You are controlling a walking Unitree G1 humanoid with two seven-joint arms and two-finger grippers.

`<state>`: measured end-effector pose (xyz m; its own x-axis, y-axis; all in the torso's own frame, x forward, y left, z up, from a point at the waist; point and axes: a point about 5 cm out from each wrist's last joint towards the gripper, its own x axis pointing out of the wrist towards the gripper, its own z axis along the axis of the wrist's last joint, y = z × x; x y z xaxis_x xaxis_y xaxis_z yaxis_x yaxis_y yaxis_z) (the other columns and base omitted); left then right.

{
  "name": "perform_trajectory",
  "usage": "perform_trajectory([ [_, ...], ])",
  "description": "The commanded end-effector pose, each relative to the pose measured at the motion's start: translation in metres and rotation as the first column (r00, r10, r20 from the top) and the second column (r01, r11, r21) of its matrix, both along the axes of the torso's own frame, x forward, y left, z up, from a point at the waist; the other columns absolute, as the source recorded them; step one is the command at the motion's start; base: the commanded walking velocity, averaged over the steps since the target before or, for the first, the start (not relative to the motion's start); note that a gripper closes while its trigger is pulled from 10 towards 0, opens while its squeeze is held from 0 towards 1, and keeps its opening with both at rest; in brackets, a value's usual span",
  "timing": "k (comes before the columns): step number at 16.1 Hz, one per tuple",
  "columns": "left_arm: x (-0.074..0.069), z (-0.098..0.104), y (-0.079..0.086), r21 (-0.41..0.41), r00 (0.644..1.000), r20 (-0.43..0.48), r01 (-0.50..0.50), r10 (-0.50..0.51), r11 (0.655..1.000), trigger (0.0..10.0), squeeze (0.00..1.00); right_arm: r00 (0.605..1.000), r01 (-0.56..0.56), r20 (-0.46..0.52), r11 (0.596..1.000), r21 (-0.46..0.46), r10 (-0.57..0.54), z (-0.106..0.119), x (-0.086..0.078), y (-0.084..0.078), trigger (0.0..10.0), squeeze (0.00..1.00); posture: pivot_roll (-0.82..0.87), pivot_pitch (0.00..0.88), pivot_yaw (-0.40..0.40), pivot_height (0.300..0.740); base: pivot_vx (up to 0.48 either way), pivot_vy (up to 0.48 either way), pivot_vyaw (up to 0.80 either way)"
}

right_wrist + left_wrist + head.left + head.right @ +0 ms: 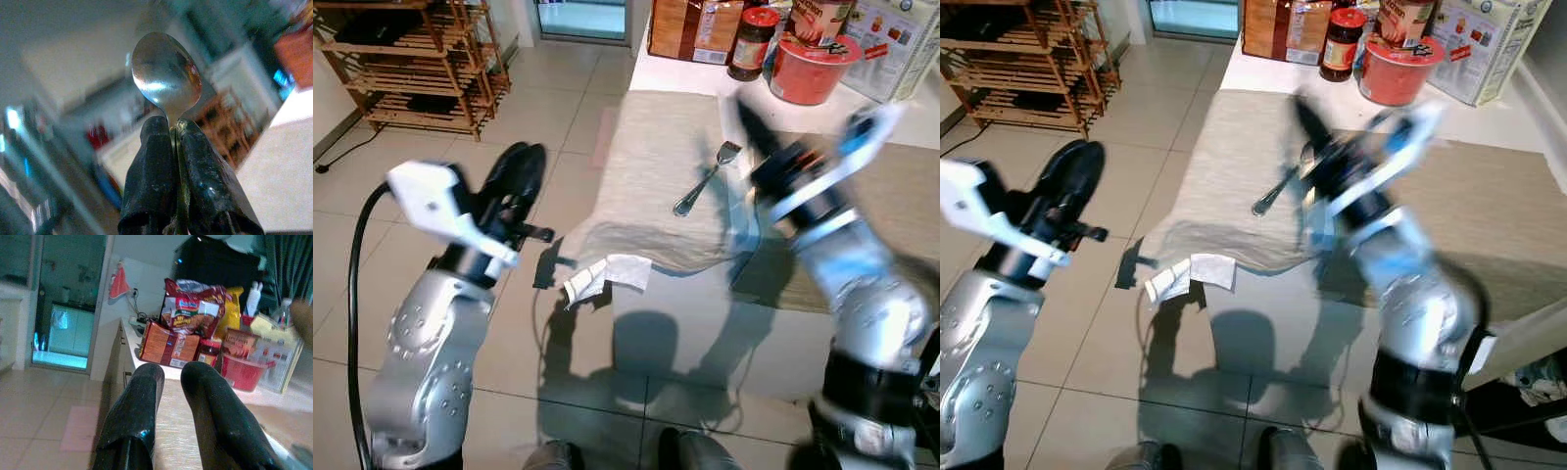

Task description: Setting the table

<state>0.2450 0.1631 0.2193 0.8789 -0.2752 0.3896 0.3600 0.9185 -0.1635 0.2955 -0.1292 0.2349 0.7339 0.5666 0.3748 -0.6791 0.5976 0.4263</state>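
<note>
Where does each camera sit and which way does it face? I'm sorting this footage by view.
Left eye: head, looking down at the placemat with a fork; both arms show, left pincer over the floor.
Right eye: same scene; blurred right pincer above the mat.
Left wrist: along its fingers toward the red tub.
Right wrist: along fingers clamping a spoon.
Shared: eye views and left wrist all show the tub.

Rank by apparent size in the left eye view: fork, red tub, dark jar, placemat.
1. placemat, far the largest
2. red tub
3. dark jar
4. fork: longer than the jar but much thinner, so the last two are unsure
</note>
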Motion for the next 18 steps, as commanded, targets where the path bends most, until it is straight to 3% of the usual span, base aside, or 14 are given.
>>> perform_trajectory([
  [1,-0.002,-0.005,0.001,-0.022,1.0,-0.008,0.007,-0.007,1.0,10.0,0.0,0.999,0.003,0.034,0.995,-0.104,0.0,-0.004,-0.001,0.01,10.0,0.0,-0.08,0.098,0.002,0.74,0.0,-0.435,0.0],
  [3,-0.003,-0.011,-0.001,-0.041,1.0,-0.024,0.019,-0.02,0.999,10.0,0.0,1.0,0.015,0.013,0.987,-0.162,-0.013,-0.011,0.002,0.018,10.0,0.0,-0.08,0.093,0.001,0.74,0.0,-0.435,0.0],
  [5,-0.004,-0.022,-0.001,-0.073,0.998,-0.049,0.035,-0.039,0.997,10.0,0.0,0.998,0.013,0.059,0.982,-0.188,-0.002,-0.015,-0.004,0.024,10.0,0.0,-0.08,0.092,-0.001,0.74,0.0,-0.433,0.0],
  [8,-0.006,-0.029,0.0,-0.088,0.997,-0.062,0.05,-0.055,0.995,10.0,0.0,0.993,-0.065,0.088,0.985,-0.16,0.08,-0.02,-0.012,0.031,10.0,0.0,-0.08,0.093,-0.001,0.74,0.0,-0.433,0.0],
  [9,-0.006,-0.029,0.001,-0.093,0.997,-0.062,0.05,-0.056,0.994,10.0,0.0,0.981,-0.16,0.095,0.982,-0.102,0.169,-0.02,-0.021,0.033,10.0,0.0,-0.08,0.094,-0.001,0.74,0.0,-0.435,0.0],
  [10,-0.006,-0.031,0.002,-0.099,0.997,-0.063,0.047,-0.053,0.994,10.0,0.0,0.969,-0.218,0.097,0.972,-0.086,0.226,-0.024,-0.026,0.033,10.0,0.0,-0.08,0.096,0.0,0.74,0.0,-0.431,0.0],
  [13,-0.006,-0.032,0.004,-0.1,0.996,-0.066,0.048,-0.054,0.994,10.0,0.0,0.964,-0.249,0.06,0.961,-0.119,0.258,-0.038,-0.031,0.027,10.0,0.0,-0.09,0.1,0.005,0.74,0.0,-0.435,0.0],
  [18,-0.006,-0.033,0.003,-0.088,0.996,-0.067,0.06,-0.066,0.994,10.0,0.0,0.98,-0.198,-0.031,0.958,-0.209,0.195,-0.06,-0.027,0.013,10.0,0.0,-0.09,0.106,0.001,0.74,0.0,-0.434,0.0],
])
